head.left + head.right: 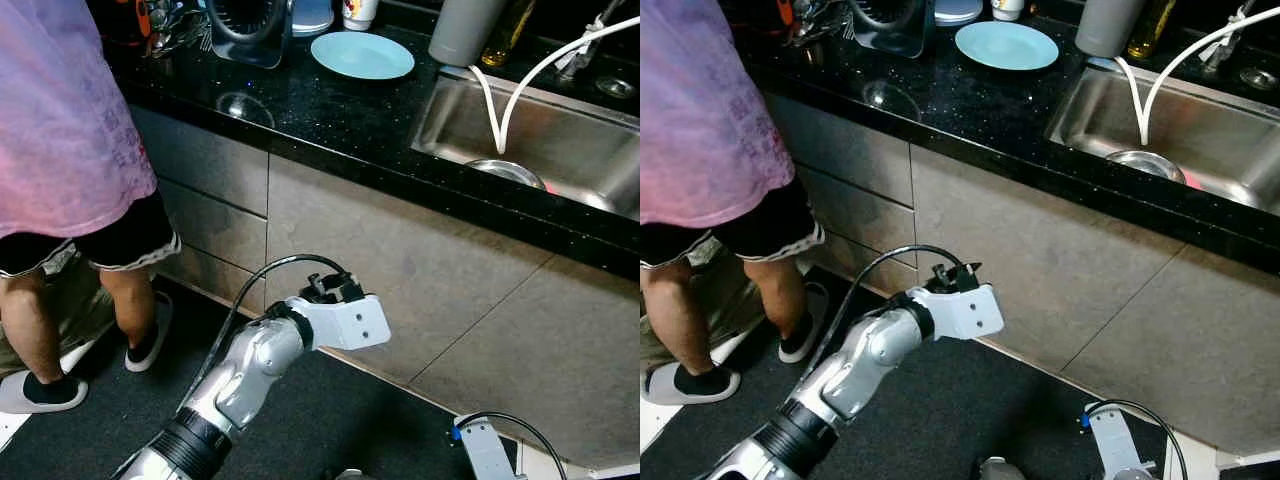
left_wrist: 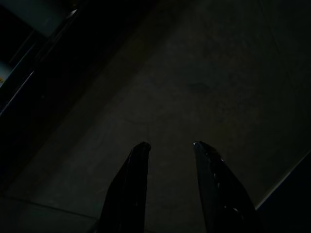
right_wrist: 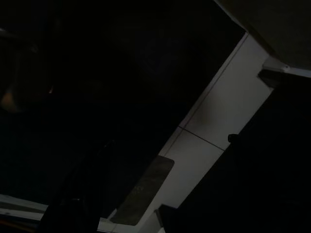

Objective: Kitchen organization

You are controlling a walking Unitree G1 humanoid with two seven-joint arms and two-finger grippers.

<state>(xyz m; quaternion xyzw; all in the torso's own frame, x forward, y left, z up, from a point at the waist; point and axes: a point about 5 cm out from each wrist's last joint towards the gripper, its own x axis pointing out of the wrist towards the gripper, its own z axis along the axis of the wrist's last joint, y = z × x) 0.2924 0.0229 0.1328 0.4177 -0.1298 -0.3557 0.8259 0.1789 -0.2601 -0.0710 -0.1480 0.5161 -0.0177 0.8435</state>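
Standing before the counter [image 1: 330, 110] with left gripper [image 2: 170, 145] parted and empty, right gripper's state unclear; blue plate [image 1: 362, 54] untouched, organizing seemingly not yet begun.

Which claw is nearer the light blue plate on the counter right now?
Left, though neither is close. The left claw is raised in front of the cabinet face, well below the light blue plate. The right arm hangs lower still, near the floor under the sink.

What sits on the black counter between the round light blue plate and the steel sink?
In the left eye view, only bare black counter lies between the round light blue plate and the steel sink; a grey cylinder stands just behind.
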